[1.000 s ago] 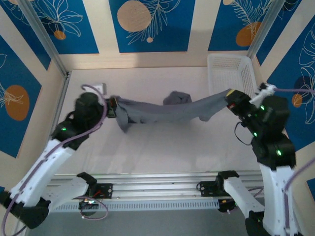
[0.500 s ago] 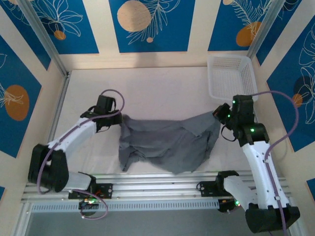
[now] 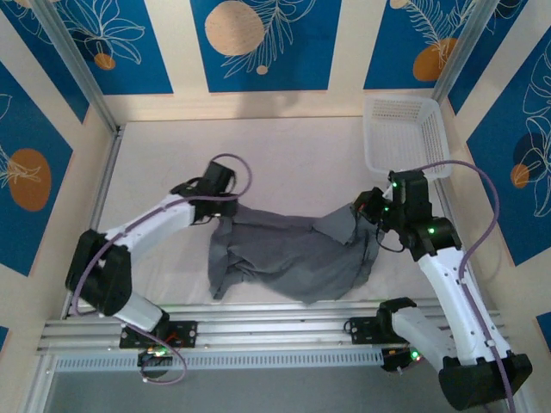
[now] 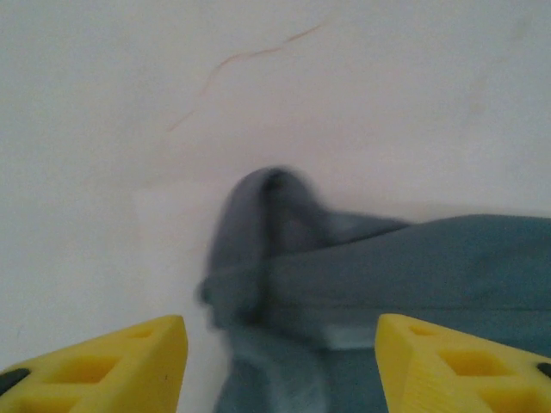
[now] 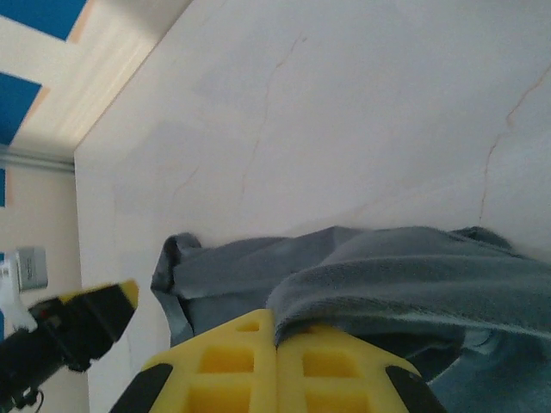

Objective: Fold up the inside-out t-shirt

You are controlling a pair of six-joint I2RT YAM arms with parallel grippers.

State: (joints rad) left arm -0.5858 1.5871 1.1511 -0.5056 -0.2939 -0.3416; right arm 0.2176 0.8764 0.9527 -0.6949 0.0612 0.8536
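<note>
While the inside-out t-shirt [image 3: 293, 254] lies rumpled on the near half of the table [image 3: 284, 146], the step in hand reads as spreading it flat before any fold.

Left pincer [image 3: 225, 204]: jaws apart, nothing held, hanging just over the shirt's upper-left corner. The wrist view shows a bunched lump of fabric straight ahead of the yellow fingers [image 4: 112, 361].

Right pincer [image 3: 366, 206]: closed on the upper-right corner, cloth nipped at the tips and seemingly raised a little.

Judgement: the left should come down on that lump and take the outer edge cleanly. Both should then draw apart and away from the bases until the body goes taut.

Risks: catching doubled layers, or the right corner slipping. The near edge is creased and wants smoothing.
</note>
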